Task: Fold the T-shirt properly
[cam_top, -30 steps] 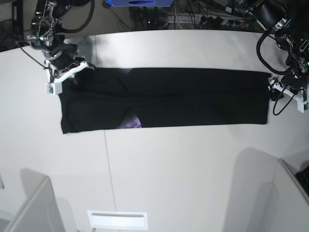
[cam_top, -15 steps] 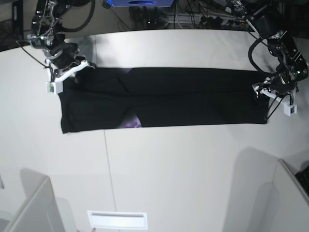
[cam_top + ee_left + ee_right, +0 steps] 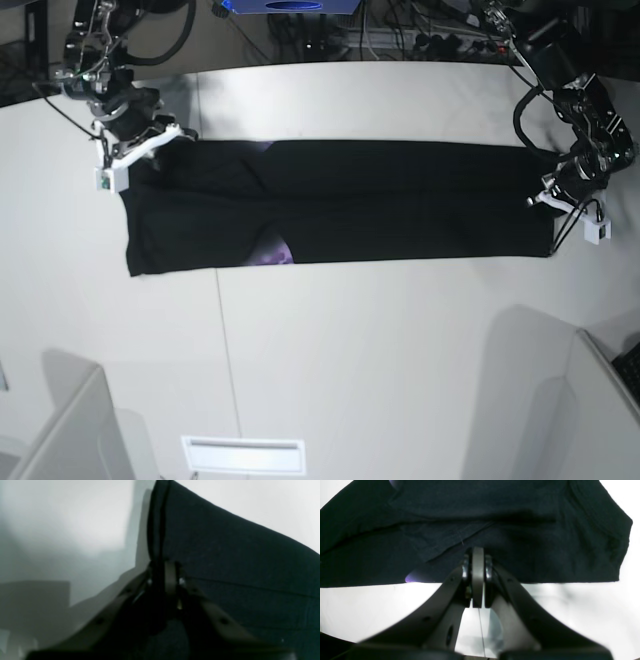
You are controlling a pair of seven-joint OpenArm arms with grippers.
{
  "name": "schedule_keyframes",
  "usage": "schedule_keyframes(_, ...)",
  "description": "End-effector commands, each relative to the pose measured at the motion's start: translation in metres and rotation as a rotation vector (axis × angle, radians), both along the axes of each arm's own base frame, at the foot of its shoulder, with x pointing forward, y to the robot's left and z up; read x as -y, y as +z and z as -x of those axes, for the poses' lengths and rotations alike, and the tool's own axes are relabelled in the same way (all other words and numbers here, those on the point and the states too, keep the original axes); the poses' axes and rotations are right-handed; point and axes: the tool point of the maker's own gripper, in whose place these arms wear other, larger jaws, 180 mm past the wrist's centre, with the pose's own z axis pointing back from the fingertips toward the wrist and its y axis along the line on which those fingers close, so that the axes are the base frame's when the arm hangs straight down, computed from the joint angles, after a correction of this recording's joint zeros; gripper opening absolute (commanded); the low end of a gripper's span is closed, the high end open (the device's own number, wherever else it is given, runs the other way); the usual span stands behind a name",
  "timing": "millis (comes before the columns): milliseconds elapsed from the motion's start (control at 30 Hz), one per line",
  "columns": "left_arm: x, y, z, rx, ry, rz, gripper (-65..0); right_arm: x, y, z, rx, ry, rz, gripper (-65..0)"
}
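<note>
The T-shirt (image 3: 400, 200) lies folded as a long black strip across the white table, with a small purple patch of print (image 3: 275, 252) at its near edge. My right gripper (image 3: 148, 150) is at the strip's far left corner. In the right wrist view its fingers (image 3: 477, 575) are shut, with their tips above the T-shirt (image 3: 495, 517). My left gripper (image 3: 556, 200) is at the strip's right end. In the left wrist view its fingers (image 3: 170, 577) are shut on the T-shirt's (image 3: 237, 555) layered edge.
Grey partition panels stand at the near left (image 3: 70, 430) and near right (image 3: 590, 400). A white slotted plate (image 3: 243, 455) lies at the table's front edge. Cables and a blue object (image 3: 290, 5) lie behind the table's back edge.
My left gripper has moved down onto the shirt's right edge. My right gripper and the shirt have stayed almost still.
</note>
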Motion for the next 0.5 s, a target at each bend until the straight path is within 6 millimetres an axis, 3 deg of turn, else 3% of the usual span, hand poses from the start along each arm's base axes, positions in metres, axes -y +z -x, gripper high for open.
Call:
schedule_keyframes(0,-0.007,-0.009,0.018,-0.110,-0.023,-0.029,-65.0,0.002,0.011,-0.007,0.046,0.002,0.002,-65.0)
schedule_keyframes(67,-0.012,-0.005,0.016,-0.100,-0.020,-0.041,-65.0,0.002,0.011,-0.007,0.046,0.002,0.002,-65.0)
schedule_keyframes(233,-0.030,0.026,0.010,-0.018,-0.029,-0.150,-65.0,0.002,0.011,-0.007,0.046,0.002,0.002,-65.0)
schedule_keyframes(467,-0.028,0.070,0.004,0.071,-0.080,-0.280,-65.0,0.001,0.011,-0.007,0.047,0.001,0.001,-65.0)
